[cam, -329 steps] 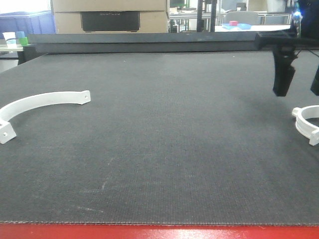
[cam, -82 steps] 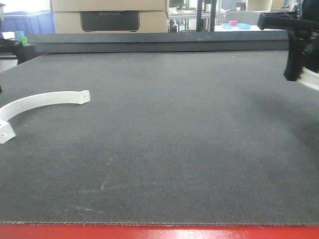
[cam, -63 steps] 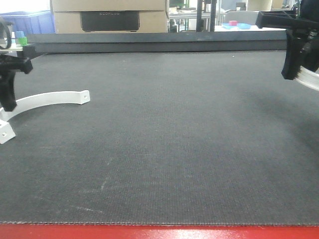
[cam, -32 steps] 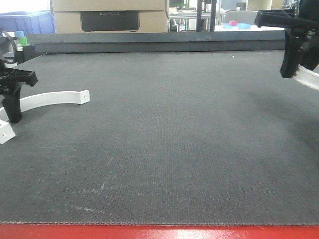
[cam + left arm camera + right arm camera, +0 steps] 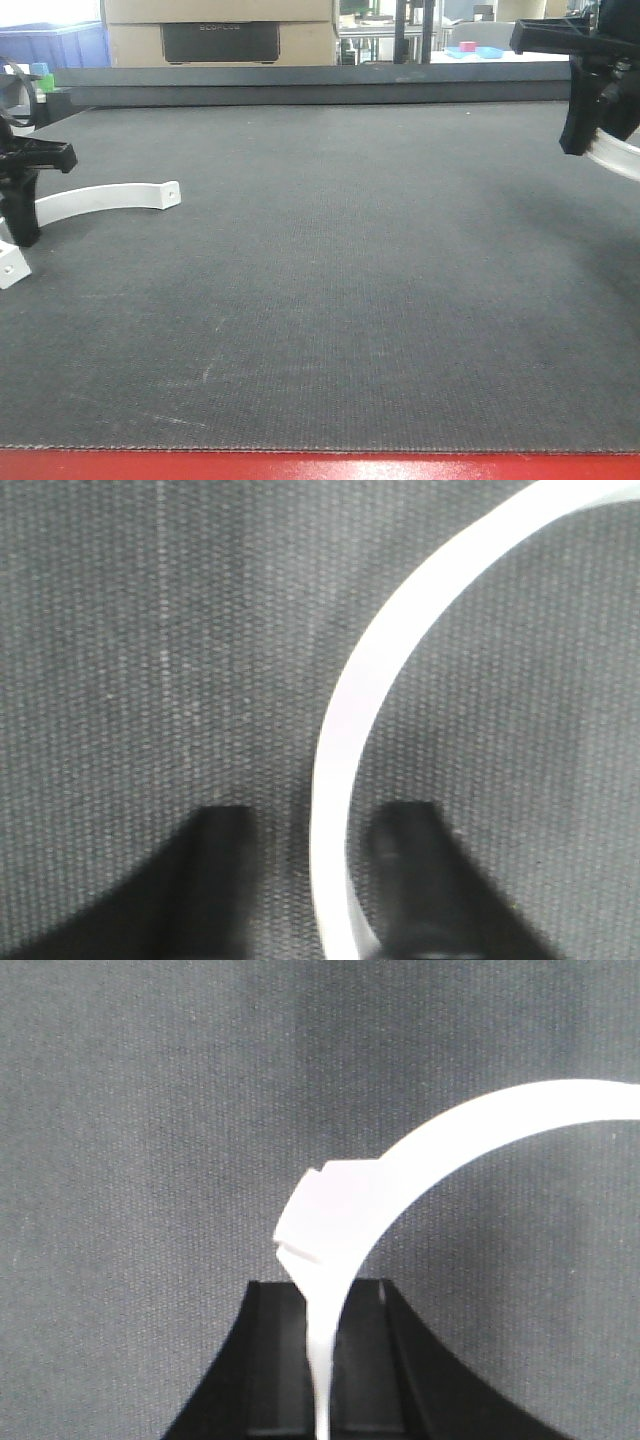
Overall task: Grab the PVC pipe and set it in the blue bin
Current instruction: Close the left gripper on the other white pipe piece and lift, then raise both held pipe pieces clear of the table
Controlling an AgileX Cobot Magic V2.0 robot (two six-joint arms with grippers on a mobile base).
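Observation:
The PVC pipe (image 5: 616,156), a small white half-ring with a squared tab (image 5: 325,1210), hangs above the mat at the far right. My right gripper (image 5: 574,140) is shut on it, the black fingers (image 5: 275,1360) pressing the pipe's thin end. At the far left my left gripper (image 5: 22,225) stands low on the mat and open. A longer, shallow white arc (image 5: 105,196) runs between its fingers (image 5: 215,860) without being pinched, nearer the right-hand one. A blue bin (image 5: 60,45) shows beyond the table's back left corner.
The dark woven mat (image 5: 330,260) covers the table, with a red front edge (image 5: 320,467) and a dark rail (image 5: 300,88) along the back. Cardboard boxes (image 5: 220,30) stand behind it. The arc's holed end tabs (image 5: 172,189) lie near my left gripper.
The right gripper has taken the pipe off the mat and lifted it. The left gripper has come down into view and straddles the long arc. Over the last half second almost nothing moved.

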